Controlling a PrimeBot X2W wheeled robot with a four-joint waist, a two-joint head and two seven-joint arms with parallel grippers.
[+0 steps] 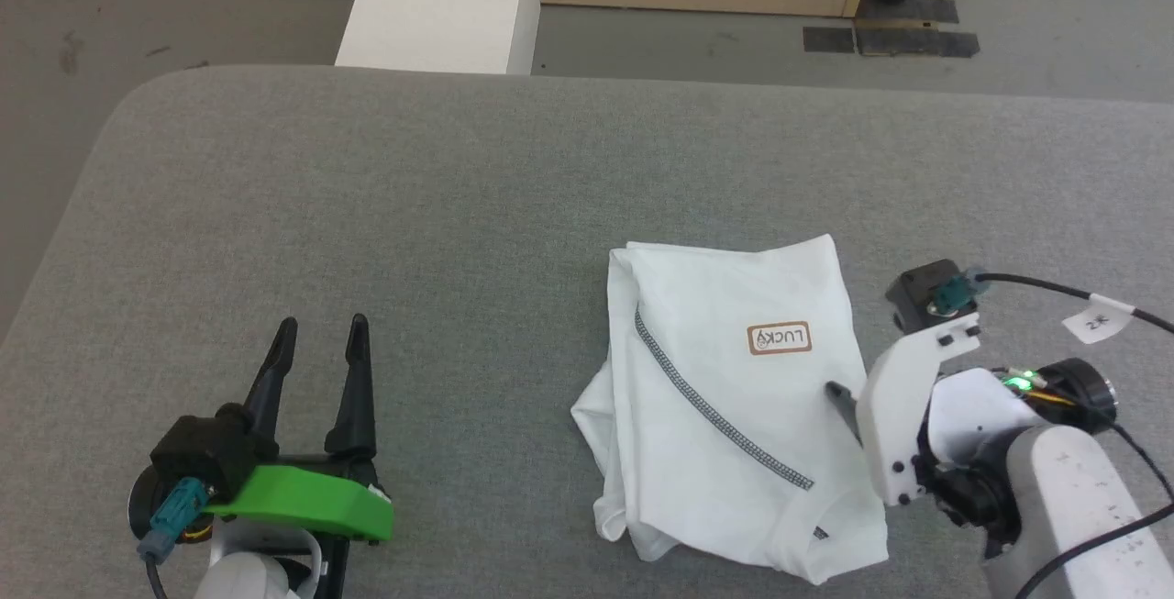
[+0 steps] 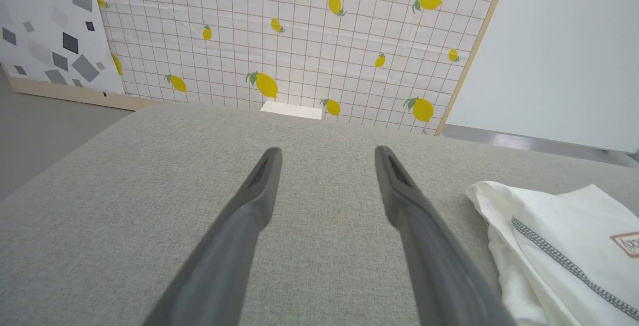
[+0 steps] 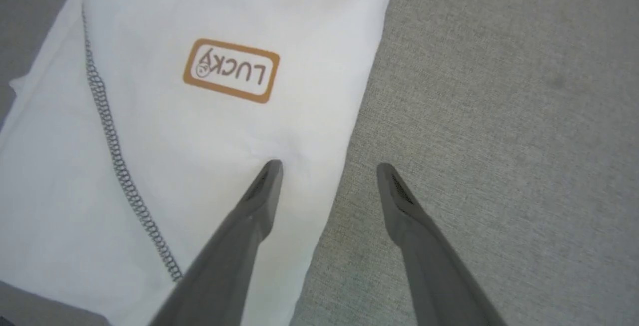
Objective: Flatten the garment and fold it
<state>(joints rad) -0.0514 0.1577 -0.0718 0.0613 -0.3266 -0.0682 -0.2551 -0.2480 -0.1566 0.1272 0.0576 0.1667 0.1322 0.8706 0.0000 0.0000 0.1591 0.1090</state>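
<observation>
The folded white long-sleeved shirt of thin fabric (image 1: 734, 415) lies on the grey cloth-covered table (image 1: 367, 214), right of centre in the head view, a dark zigzag seam and a brown "LUCKY" label (image 3: 230, 70) facing up. The right wrist view makes plain that the right gripper (image 3: 329, 165) is spread wide and empty, one finger over the shirt's edge, the other over bare table. The left gripper (image 1: 323, 322), likewise spread and empty, stands well apart; its wrist view adds a lemon-printed grid wall panel (image 2: 299, 41).
</observation>
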